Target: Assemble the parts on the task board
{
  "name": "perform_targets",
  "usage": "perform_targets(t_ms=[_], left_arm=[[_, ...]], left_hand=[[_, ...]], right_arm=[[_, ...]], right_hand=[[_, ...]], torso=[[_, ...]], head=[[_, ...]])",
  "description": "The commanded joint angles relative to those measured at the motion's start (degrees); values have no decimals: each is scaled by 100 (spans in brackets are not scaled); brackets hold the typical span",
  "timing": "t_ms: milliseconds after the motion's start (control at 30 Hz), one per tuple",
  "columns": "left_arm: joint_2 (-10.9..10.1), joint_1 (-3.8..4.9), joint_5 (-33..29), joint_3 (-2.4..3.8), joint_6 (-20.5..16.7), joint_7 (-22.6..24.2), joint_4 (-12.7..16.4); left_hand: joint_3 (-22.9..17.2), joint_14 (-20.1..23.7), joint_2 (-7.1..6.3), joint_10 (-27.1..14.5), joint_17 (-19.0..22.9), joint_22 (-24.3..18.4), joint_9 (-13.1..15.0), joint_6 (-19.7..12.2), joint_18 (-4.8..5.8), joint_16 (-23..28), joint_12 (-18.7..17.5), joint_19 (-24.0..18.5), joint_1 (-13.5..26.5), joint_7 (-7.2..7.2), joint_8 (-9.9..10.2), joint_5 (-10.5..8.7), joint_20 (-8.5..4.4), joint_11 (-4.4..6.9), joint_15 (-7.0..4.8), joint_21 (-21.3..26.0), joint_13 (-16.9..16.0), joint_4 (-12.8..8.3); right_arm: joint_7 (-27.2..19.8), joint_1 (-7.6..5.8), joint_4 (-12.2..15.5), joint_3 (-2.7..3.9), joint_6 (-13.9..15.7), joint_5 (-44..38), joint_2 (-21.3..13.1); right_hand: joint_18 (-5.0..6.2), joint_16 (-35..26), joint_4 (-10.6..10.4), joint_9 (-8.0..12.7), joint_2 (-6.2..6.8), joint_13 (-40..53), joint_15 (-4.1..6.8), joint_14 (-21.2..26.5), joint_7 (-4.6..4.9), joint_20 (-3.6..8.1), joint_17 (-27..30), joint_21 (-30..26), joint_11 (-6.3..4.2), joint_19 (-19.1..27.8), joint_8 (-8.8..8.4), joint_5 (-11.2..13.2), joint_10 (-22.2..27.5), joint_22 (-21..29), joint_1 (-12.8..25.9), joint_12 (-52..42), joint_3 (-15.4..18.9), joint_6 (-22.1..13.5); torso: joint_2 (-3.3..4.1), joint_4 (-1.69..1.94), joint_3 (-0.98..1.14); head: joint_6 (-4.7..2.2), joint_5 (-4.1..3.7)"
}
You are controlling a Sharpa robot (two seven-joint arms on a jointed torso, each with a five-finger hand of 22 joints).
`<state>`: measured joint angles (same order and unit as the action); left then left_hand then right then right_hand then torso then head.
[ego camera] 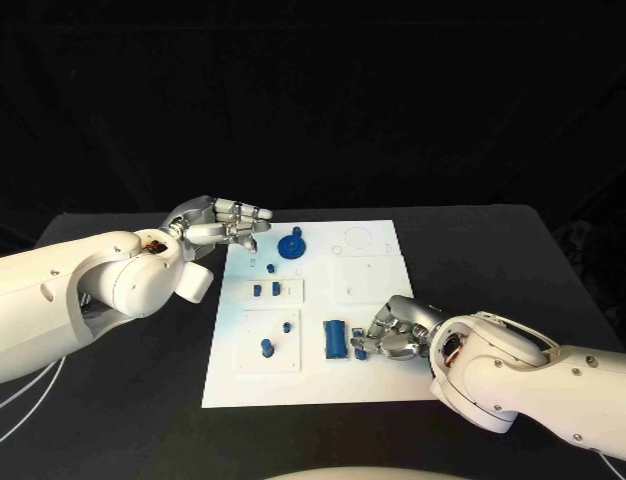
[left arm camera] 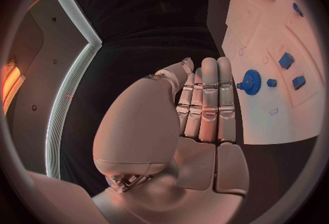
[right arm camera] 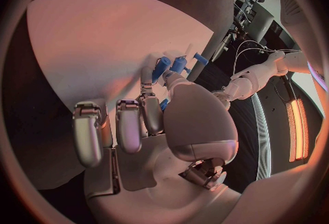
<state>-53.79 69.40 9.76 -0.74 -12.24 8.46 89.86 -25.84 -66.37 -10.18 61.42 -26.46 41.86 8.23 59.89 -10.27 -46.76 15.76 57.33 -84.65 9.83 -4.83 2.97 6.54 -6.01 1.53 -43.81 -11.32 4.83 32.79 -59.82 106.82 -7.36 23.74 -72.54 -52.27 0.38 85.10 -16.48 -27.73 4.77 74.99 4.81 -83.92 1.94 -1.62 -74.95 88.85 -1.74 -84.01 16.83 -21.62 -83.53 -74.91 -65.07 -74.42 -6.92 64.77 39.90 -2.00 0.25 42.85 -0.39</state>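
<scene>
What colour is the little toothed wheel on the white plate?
Blue. The toothed wheel shows best in the left wrist view.

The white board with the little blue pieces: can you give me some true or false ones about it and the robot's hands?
1. The blue gear sits on the white board. True.
2. The left hand is holding the gear. False: its fingers are straight and together, with nothing in them, beside the board's far left corner.
3. The right hand is above the board, next to the long blue piece. True.
4. The board lies on a red table. False: the table is black.
5. All the blue pieces are stacked in one pile. False: they are spread over the board.
</scene>
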Motion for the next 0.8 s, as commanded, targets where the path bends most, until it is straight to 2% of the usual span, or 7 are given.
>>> perform_targets(t_ms=[33, 167, 367, 467, 667, 800], left_arm=[[4, 2, 7, 4, 93, 21, 15], [2, 2, 7, 4, 92, 23, 11], [-1, 2, 7, 3, 86, 22, 7], [3, 2, 7, 3, 86, 22, 3], [11, 2, 7, 3, 92, 17, -7], [9, 2, 7, 3, 88, 17, -13]], left_hand=[[37, 42, 35, -25, 9, -8, -8, -17, -28, 20, 18, 7, 3, 3, 19, 16, 17, 0, 3, 14, 9, -1], [37, 42, 35, -25, 9, -8, -8, -17, -28, 20, 18, 7, 3, 3, 19, 16, 17, 0, 3, 14, 9, -1], [37, 42, 35, -25, 9, -8, -8, -17, -28, 20, 18, 7, 3, 3, 19, 16, 17, 0, 3, 14, 9, -1], [37, 42, 35, -25, 9, -8, -8, -17, -28, 20, 18, 7, 3, 3, 19, 16, 17, 0, 3, 14, 9, -1], [39, 43, 39, -28, 11, -9, -8, -18, -28, 21, 20, 6, 5, 4, 20, 16, 18, -1, 4, 17, 10, 1], [39, 43, 39, -28, 11, -9, -8, -18, -28, 21, 20, 6, 5, 4, 20, 16, 18, -1, 4, 17, 10, 1]], right_arm=[[-158, 8, 89, -1, 30, -72, -61], [-319, 10, 196, -1, 23, -63, -189], [-539, 16, 338, -2, -184, -20, -434], [-589, 30, 366, -2, -196, -2, -485], [-654, 45, 416, -3, -318, 36, -562], [-669, 81, 424, -4, -429, 52, -584]], right_hand=[[-8, 18, 4, -8, -13, 469, 31, -442, 38, 28, -682, -17, 1, -541, 19, -12, -44, -1470, 55, 4, 50, -13], [-10, 22, 32, -13, -10, 476, 34, -444, 31, 29, -688, -10, -3, -544, 20, 2, -46, -1472, 16, -2, 92, -15], [-12, 29, 145, -29, 3, 474, 40, -446, 25, 34, -701, -2, -11, -548, 21, 77, -38, -1474, -199, 16, 217, -29], [-10, 24, 138, -30, -6, 464, 39, -445, 30, 34, -693, -11, -7, -543, 19, 101, -30, -1471, -200, 34, 243, -32], [-10, 24, 118, -31, -22, 467, 36, -445, 34, 33, -695, -9, -4, -544, 18, 118, -31, -1472, -188, 32, 276, -34], [-13, 30, 123, -33, -24, 478, 36, -447, 31, 32, -704, 3, -5, -549, 19, 126, -37, -1475, -201, 16, 287, -33]], torso=[[-2, -2, 2], [-6, -2, 1], [-4, -6, -2], [-7, -13, -1], [-3, 8, 5], [1, -1, -3]], head=[[-4, -13], [-7, -7], [-16, -19], [-25, -17], [-28, -28], [-27, -21]])
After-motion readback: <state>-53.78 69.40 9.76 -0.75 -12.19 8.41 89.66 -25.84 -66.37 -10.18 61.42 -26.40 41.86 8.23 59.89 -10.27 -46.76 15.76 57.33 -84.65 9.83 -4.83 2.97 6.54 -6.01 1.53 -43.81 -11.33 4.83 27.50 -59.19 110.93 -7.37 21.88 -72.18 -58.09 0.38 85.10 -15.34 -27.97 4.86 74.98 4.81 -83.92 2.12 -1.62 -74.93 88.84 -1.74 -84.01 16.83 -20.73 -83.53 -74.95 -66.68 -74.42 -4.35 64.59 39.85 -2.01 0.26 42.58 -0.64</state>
